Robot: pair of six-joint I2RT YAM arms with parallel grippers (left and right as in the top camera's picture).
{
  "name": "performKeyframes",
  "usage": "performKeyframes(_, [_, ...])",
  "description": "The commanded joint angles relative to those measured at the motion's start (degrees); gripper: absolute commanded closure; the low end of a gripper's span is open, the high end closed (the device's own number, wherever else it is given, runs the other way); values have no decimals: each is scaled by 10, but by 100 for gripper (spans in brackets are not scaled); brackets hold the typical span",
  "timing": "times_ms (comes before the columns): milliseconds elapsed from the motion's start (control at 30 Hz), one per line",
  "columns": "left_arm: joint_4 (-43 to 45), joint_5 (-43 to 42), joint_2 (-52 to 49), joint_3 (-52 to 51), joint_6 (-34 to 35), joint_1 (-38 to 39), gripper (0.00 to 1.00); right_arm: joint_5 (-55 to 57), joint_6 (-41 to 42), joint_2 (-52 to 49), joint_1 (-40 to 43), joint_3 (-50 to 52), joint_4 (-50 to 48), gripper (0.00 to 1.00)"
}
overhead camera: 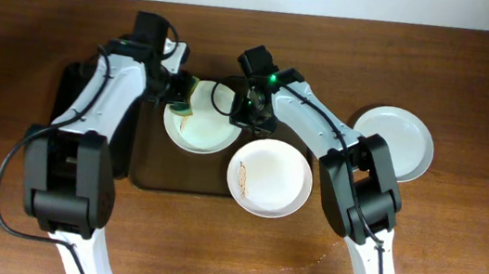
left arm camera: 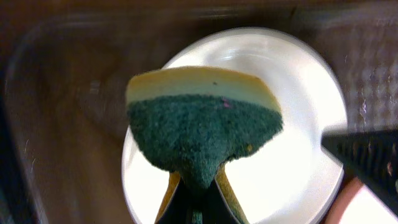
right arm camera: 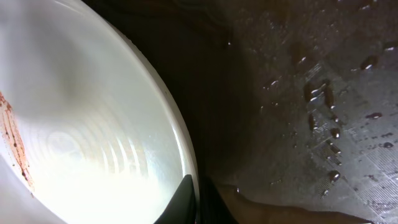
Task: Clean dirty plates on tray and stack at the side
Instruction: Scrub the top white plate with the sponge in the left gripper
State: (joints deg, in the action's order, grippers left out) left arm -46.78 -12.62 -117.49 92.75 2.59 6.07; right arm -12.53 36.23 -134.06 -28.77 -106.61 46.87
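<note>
Centrally, item one: dark brown translucent tray (overhead camera: 175,171), rectangular with a low rim, on a wooden table (overhead camera: 454,256). The right wrist view shows its surface wet with droplets.

Item two: upper plate (overhead camera: 203,130), round and white, lying inside the tray toward its upper middle. Thin orange-brown streaks mark its left portion.

Item three: lower plate (overhead camera: 272,180), white, streaked at its left side. It overlaps the tray's lower right corner, just below the upper plate.

Item four: right-hand plate (overhead camera: 398,142), white, no streaks visible. It sits on the table at the right of the frame, well apart from the tray.

Item five: left gripper (overhead camera: 175,91), fingers clenched on a sponge (left arm camera: 205,124), which is yellow with a green scouring face. The sponge hangs over the upper plate's left edge; contact cannot be told.

Item six: right gripper (overhead camera: 249,111), at the upper plate's right rim. Its fingers are drawn together on that rim, pinching it.

Item seven: black tray (overhead camera: 62,86), narrower, left of the brown tray and partly under the left arm.
</note>
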Motion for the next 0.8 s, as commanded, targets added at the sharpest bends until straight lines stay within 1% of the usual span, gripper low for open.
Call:
performKeyframes(0, [58, 47, 1, -53, -9, 28, 100, -4, 5, -16, 2, 3, 0, 96])
performKeyframes(100, [115, 118, 1, -106, -9, 43, 100, -4, 5, -16, 2, 3, 0, 96])
performKeyframes(167, [125, 175, 1, -129, -9, 43, 100, -4, 2, -16, 2, 3, 0, 96])
performKeyframes(200, [125, 188, 1, -139, -9, 43, 100, -4, 2, -16, 2, 3, 0, 96])
performKeyframes(233, [116, 184, 1, -146, -9, 43, 100, -4, 2, -16, 2, 3, 0, 96])
performKeyframes(267, [99, 164, 1, -146, -9, 43, 100, -4, 2, -16, 2, 3, 0, 96])
performKeyframes(300, [69, 104, 1, -146, -9, 43, 100, -4, 2, -16, 2, 3, 1, 96])
performKeyframes(333, [46, 25, 1, -146, -9, 42, 100, -6, 0, -16, 2, 3, 1, 96])
performKeyframes(367, [42, -32, 1, -146, -9, 40, 100, -6, 0, -16, 2, 3, 1, 96])
performKeyframes(400, [55, -66, 1, -146, -9, 38, 100, -6, 0, -16, 0, 3, 1, 96])
performKeyframes(433, [72, -74, 1, -146, -8, 38, 100, -6, -2, -16, -2, 3, 0, 96])
performKeyframes(467, [117, -60, 1, -146, -4, 37, 100, -6, -9, -16, -6, 3, 0, 96])
performKeyframes(533, [163, 30, 1, -146, 20, 37, 100, -6, -11, -16, -5, 3, 1, 96])
performKeyframes(633, [219, 161, 1, -149, 23, 38, 100, -6, -11, -16, -6, 3, 0, 96])
performKeyframes(667, [221, 172, 1, -149, 23, 37, 100, -6, -11, -16, -6, 3, 0, 96])
performKeyframes(733, [183, 158, 1, -149, 24, 36, 100, -6, -13, -16, -6, 3, 1, 96])
performKeyframes(767, [152, 135, 1, -149, 23, 36, 100, -8, -13, -16, -6, 3, 1, 96])
